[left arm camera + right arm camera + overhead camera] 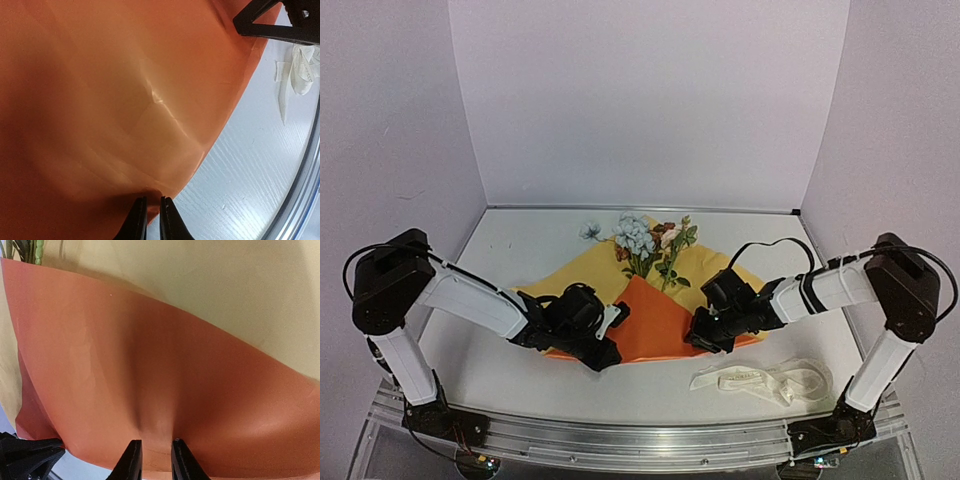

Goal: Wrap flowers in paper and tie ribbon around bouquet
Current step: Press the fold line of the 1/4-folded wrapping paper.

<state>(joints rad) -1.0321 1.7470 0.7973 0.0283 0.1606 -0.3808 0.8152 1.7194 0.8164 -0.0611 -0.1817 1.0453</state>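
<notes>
12 o'clock: flowers (648, 240) lie on the paper (655, 318), its near orange flap folded up over the stems. I read the left gripper (152, 202) as pinching the flap's 7 o'clock edge, though the view is tight. The right gripper (154, 446) is clamped on a pucker at 5. Cone not rolled; ribbon (760, 380) lies loose at 4 o'clock, untied.

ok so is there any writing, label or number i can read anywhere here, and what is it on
On the ribbon: faint darker marks that may be print, too small and blurred to read.
On the paper and the flowers: no writing shows.
Nothing else legible in any view.
</notes>
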